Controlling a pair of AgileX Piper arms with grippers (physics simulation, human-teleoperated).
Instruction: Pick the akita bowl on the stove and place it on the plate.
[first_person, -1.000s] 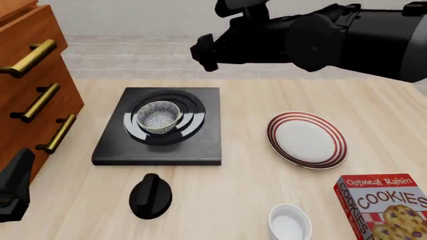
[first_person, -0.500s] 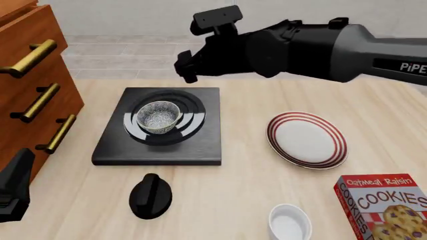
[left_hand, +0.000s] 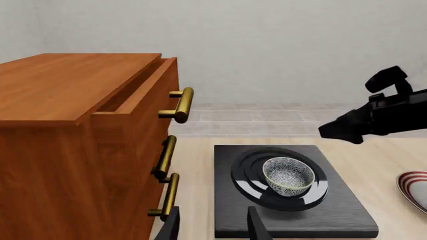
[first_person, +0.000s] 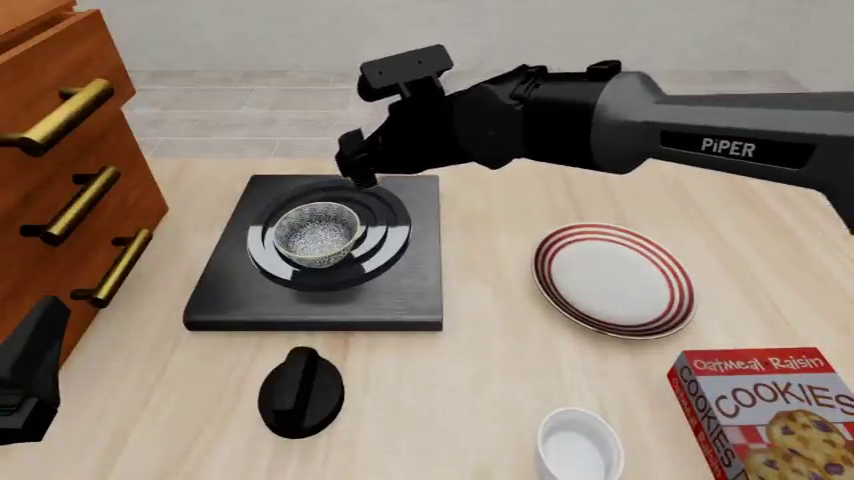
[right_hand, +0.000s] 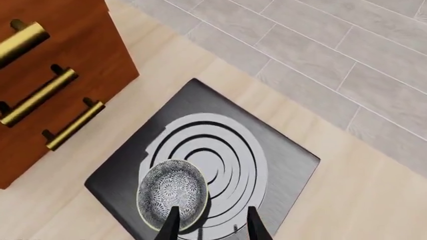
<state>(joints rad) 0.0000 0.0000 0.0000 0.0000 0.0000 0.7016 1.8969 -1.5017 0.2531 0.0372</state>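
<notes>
The akita bowl (first_person: 318, 232) sits upright on the glossy rings of the black stove (first_person: 227, 300); the right wrist view shows the akita bowl (right_hand: 172, 195) just ahead of the fingers. My right gripper (first_person: 355, 163) hovers above the stove's far edge, above and behind the bowl, open with nothing between its fingers (right_hand: 256, 226). At the table's near left corner my left gripper (left_hand: 213, 229) is open and empty, well short of the akita bowl (left_hand: 288, 175). The red-striped plate (first_person: 614, 278) lies to the right of the stove.
A wooden drawer cabinet (first_person: 67, 170) with brass handles stands left of the stove. A black round knob (first_person: 302, 392) lies in front of the stove. A white cup (first_person: 579, 446) and a cookies box (first_person: 767, 415) are at the front right.
My right arm has swung left and lowered, bringing its gripper from above the table's far side down to the stove's far edge. The bowl and the left arm have not moved.
</notes>
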